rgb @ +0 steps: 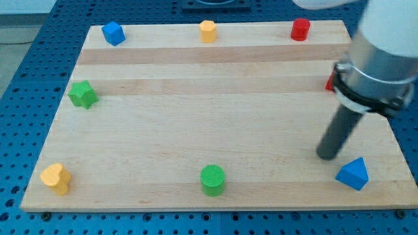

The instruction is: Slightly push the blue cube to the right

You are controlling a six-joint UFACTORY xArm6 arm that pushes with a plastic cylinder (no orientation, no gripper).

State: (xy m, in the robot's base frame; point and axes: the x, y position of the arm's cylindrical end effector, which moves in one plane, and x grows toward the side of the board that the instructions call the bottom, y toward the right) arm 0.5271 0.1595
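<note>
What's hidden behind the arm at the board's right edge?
A red block peeks out beside the arm's collar, mostly covered, so its shape can't be told. My tip rests left of the blue triangular block.

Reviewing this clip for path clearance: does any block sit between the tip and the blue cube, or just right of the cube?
No. My tip is at the lower right, the blue cube at the top left; bare board lies between. The orange block is farther right along the cube's row, well beyond a slight push.

The wooden table carries my tip, with a blue triangular block just right-below it, a green cylinder leftward, and a blue cube far up-left.
</note>
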